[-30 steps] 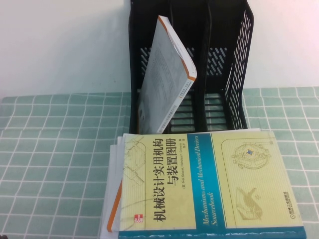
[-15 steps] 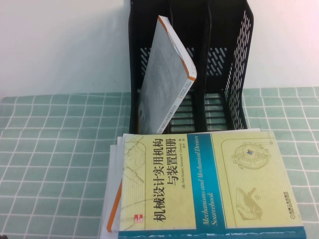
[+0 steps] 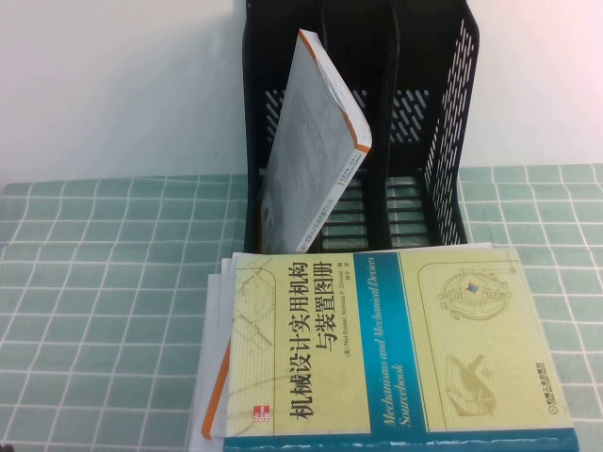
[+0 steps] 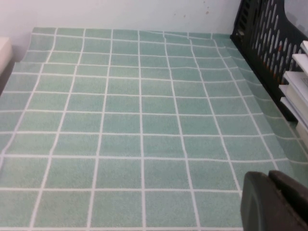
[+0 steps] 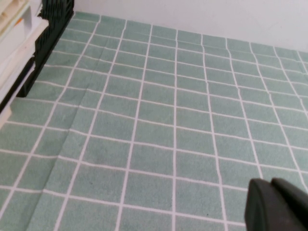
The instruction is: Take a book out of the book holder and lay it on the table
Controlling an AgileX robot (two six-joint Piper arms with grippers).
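The book (image 3: 316, 141) w/ orange edging stands tilted in the left compartment of the book holder (image 3: 429, 122), top leaning toward the middle divider, lower edge down on the slatted base. It's not out yet, so the task looks barely begun.

On the desk (image 3: 104, 282), right in front of the holder, lies a stack: the yellow-teal Sourcebook (image 3: 377, 348) on top, pale books under it. It fills most of the free space in front of the rack.

Left claw (image 4: 276, 202): only a dark tip shows at the corner of the left wrist view, low over bare cloth to the left of the rack; closed. Right claw (image 5: 279, 204): dark tip over bare cloth on the rack's right side, closed, gripping nothing. Neither arm shows in the high view, both well apart from the book.

Risks, as I judge:
- Closed claw must open 1st, else it just shoves the book.
- Book leans; a push at the top could tip it further or drag the light rack.
- The stack blocks the landing spot, so the book may end up on top of it rather than on the desk.
- A pinch on the cover only could let the pages fan or slip.
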